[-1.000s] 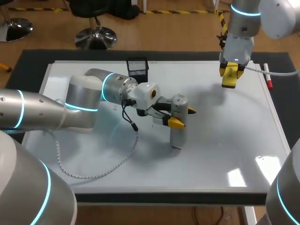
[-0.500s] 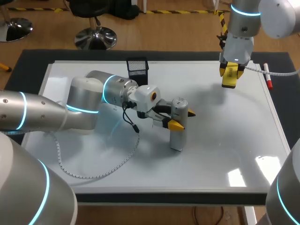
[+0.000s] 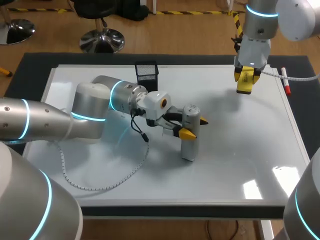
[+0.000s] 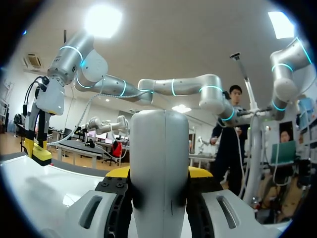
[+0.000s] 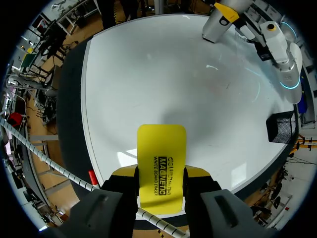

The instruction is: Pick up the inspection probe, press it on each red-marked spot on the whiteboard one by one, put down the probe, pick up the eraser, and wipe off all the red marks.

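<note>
Seemingly late: no red marks show on the whiteboard (image 3: pixel 240 150).
Left gripper (image 3: pixel 194 126) clamps the upright probe (image 3: pixel 190 137) mid-board, not yet put down; right gripper (image 3: pixel 244 80) clamps the eraser (image 3: pixel 243 87) near the far right corner.

You work at a table (image 3: pixel 31 70) whose dark top shows as a border around the whiteboard (image 3: pixel 240 145). Light lands as two bright patches (image 3: pixel 252 190) close to the board's near right corner, with soft grey shadows across its middle.
</note>
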You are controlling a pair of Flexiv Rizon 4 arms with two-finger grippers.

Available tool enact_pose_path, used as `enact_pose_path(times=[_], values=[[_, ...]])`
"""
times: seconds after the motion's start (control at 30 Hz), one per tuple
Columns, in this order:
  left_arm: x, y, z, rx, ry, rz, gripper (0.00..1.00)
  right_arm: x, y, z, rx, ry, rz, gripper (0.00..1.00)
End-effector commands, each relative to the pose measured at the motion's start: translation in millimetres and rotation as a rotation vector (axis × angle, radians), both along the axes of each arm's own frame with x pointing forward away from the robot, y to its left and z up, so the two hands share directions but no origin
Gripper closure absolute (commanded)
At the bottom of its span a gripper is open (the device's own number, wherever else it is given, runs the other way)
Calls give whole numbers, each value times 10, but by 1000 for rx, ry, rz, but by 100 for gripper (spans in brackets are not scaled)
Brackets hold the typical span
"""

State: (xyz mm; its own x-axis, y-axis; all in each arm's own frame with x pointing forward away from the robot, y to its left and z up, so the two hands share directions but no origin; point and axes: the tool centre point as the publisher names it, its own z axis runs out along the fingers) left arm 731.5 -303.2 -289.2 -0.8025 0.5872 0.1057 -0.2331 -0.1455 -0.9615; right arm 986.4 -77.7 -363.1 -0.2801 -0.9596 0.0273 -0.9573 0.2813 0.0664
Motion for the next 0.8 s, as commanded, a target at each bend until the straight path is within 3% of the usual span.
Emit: enact_pose_path(times=[0.03, 0.63, 0.8], values=[[10, -2, -3, 0, 1, -2, 100, -2, -10, 11, -3, -2, 2, 100], [14, 2, 9, -1, 0, -4, 100, -2, -10, 11, -3, -2, 2, 100], [46, 26, 84, -5, -15, 5, 100, -2, -10, 11, -3, -2, 2, 100]])
